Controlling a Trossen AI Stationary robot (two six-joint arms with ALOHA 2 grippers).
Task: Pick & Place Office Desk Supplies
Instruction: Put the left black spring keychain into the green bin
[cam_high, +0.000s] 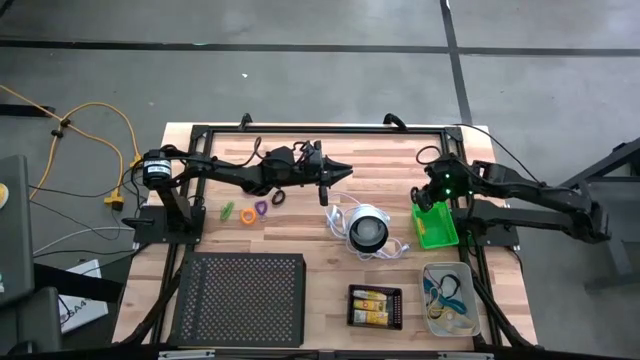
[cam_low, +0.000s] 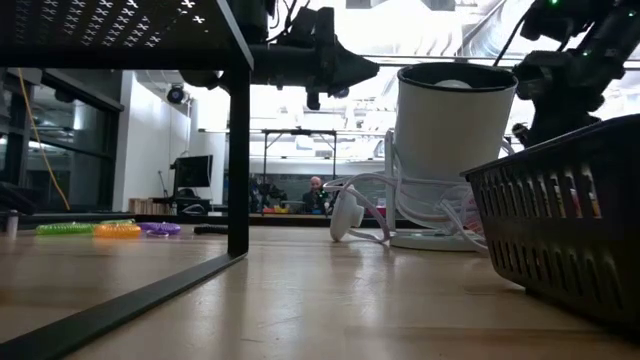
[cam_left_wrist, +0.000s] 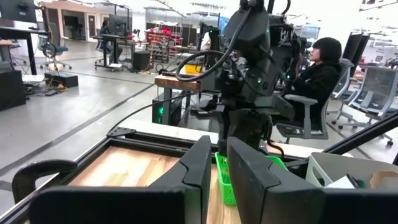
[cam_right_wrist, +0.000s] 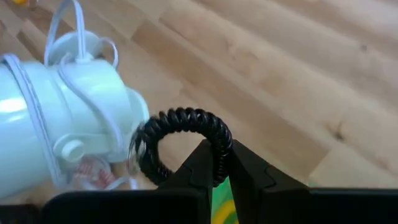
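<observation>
My right gripper (cam_high: 423, 197) hovers at the far-left corner of the green tray (cam_high: 437, 231) and is shut on a black coiled loop (cam_right_wrist: 180, 121). My left gripper (cam_high: 343, 171) is slightly open and empty. It is held level above the table's far middle, pointing toward the right arm. Green (cam_high: 228, 211), orange (cam_high: 246, 216), purple (cam_high: 261, 208) and brown (cam_high: 277, 198) loops lie flat on the wood below the left arm. Yellow-and-white packs (cam_high: 373, 304) lie in the black tray. Teal and dark cords (cam_high: 447, 290) lie in the clear tray. My right gripper pinches the black coiled loop between its two fingers at one spot of its ring (cam_right_wrist: 219, 163), with the coil crossing between the fingertips. The loop is lifted clear and sticks out beyond the fingertips, above the wood and the green tray's edge (cam_right_wrist: 219, 202).
The round white-and-black object (cam_high: 367, 230) with its white cord stands mid-table, just left of the green tray. A large black perforated tray (cam_high: 240, 298) fills the near left. The black tray (cam_high: 375, 322) and clear tray (cam_high: 470, 318) sit at the near right. A person sits beyond the table.
</observation>
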